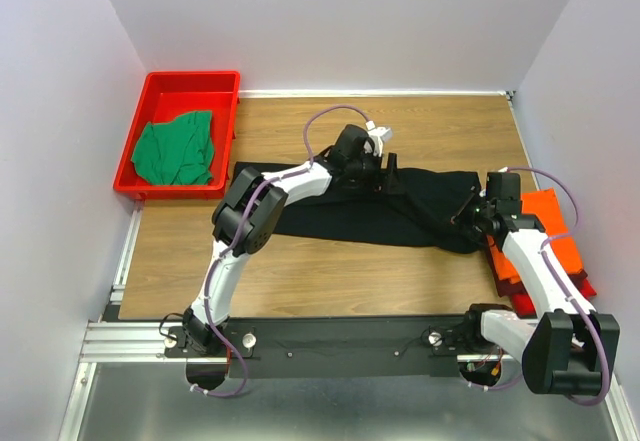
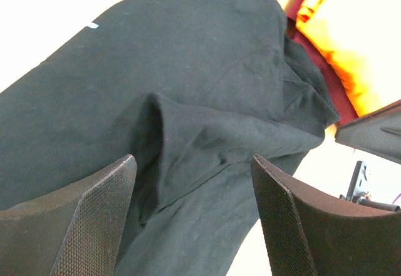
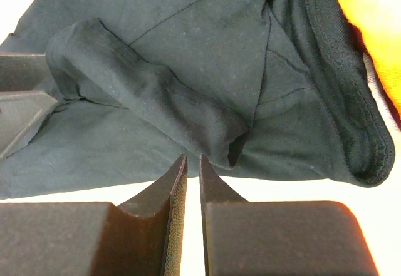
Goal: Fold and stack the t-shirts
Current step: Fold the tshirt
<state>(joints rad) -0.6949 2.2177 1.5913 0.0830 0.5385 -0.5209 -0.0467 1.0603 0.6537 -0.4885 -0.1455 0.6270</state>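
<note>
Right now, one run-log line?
left gripper jaws wide open over black cloth t-shirt | right gripper jaws almost shut, empty | green cloth t-shirt in red plastic tray

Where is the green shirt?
In the top view, the green t-shirt lies crumpled inside the red tray at the far left corner of the table, apart from the black t-shirt.

No lettering, brand, number or sign can be read in any of the three views. The one possible label is a small pale-blue fleck (image 2: 93, 24) on the black t-shirt (image 2: 200, 69), toward the upper left of the left wrist view. It is too small to tell whether it carries any writing.
</note>
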